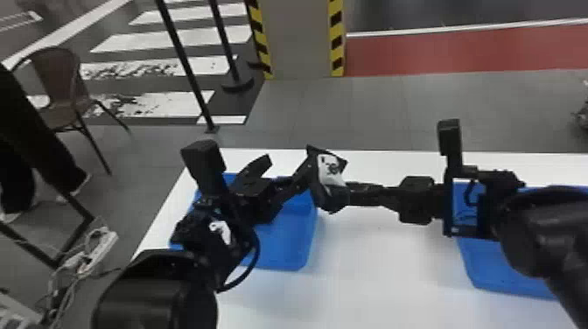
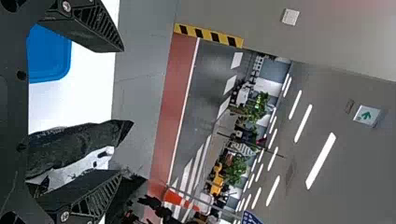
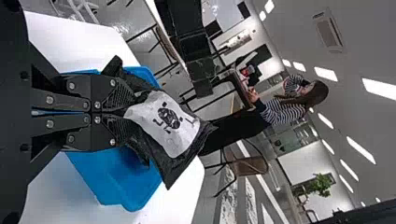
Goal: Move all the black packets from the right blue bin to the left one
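In the head view my left gripper (image 1: pixel 288 162) is open above the left blue bin (image 1: pixel 286 238). My right gripper (image 1: pixel 351 192) points left from the right side, shut on a black packet (image 1: pixel 331 170) with a white label, held up by the left bin's right edge. The right blue bin (image 1: pixel 503 271) is partly behind the right arm. In the left wrist view, the packet (image 2: pixel 70 147) is close to one finger of the left gripper (image 2: pixel 120 112); whether they touch I cannot tell. The right wrist view has the right gripper (image 3: pixel 127 108) clamped on the packet (image 3: pixel 163 128).
Both bins stand on a white table (image 1: pixel 376 271), with bare tabletop between them. Both arms are close together over the left bin's side. Beyond the table are a striped pillar (image 1: pixel 302 39), black posts and a chair (image 1: pixel 61 87); white cables lie at the lower left.
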